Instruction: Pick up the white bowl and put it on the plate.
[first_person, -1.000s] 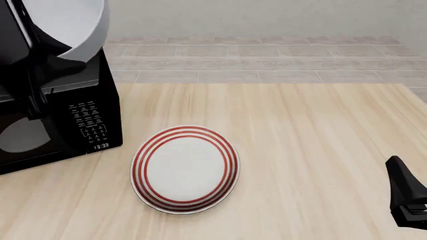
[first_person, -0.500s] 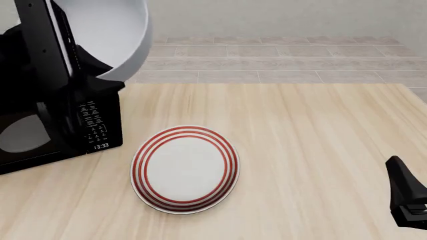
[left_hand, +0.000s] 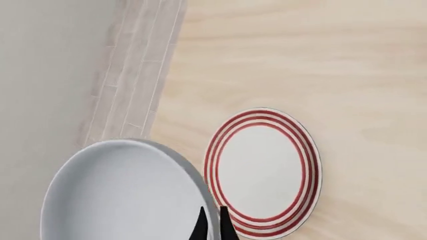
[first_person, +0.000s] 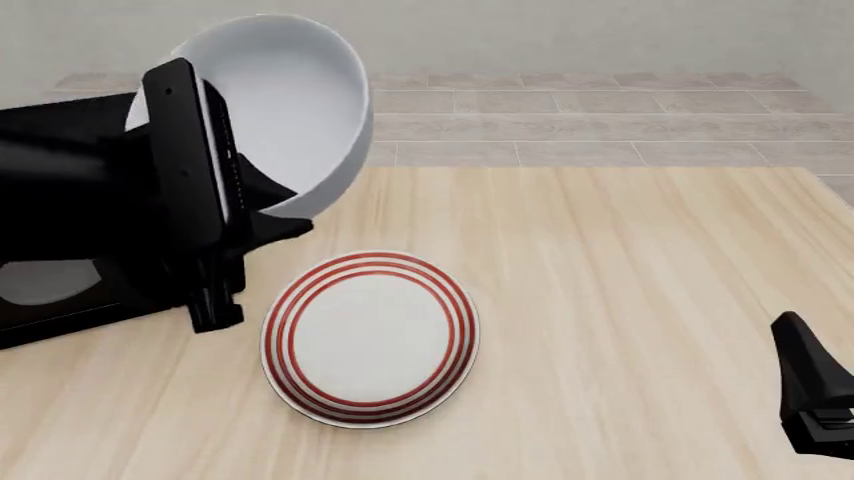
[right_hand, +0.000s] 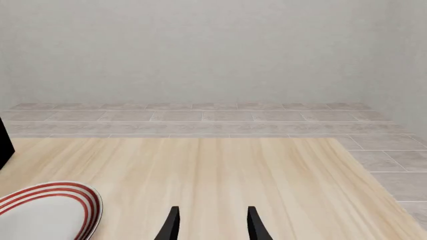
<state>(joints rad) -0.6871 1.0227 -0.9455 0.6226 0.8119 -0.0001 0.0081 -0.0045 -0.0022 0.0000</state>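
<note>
Pale wood tabletop (first_person: 627, 300), grey tiled floor and a plain wall behind.

Left gripper (left_hand: 212, 225): fingers nearly together, pinching the rim of the white bowl (first_person: 287, 105). Wrist view shows one finger inside the rim and one outside. Bowl is airborne and tipped, its opening facing the camera, up and left of the plate (first_person: 370, 337) and not overlapping it in the front view.

Change over the last second: bowl plus left arm have swung in from the far-left corner toward centre and dropped lower in the frame. The arm now covers most of the black microwave (first_person: 54, 300), and its keypad is no longer visible. Plate hasn't moved. Read: lift is done, transport is well along, placement is not yet done. Bowl looks to need a bit more travel toward the plate's centre, levelling out, then a descent.

Right gripper (right_hand: 211, 225): fingers parted, nothing between them, parked low at the right edge of the tabletop, well apart from the plate. No motion there.

Obstructions: none between bowl and plate. Microwave sits just beside the plate on the left, so the left arm is working close to it. My guess at the main risk is the tilt, with only a rim pinch holding the bowl.
</note>
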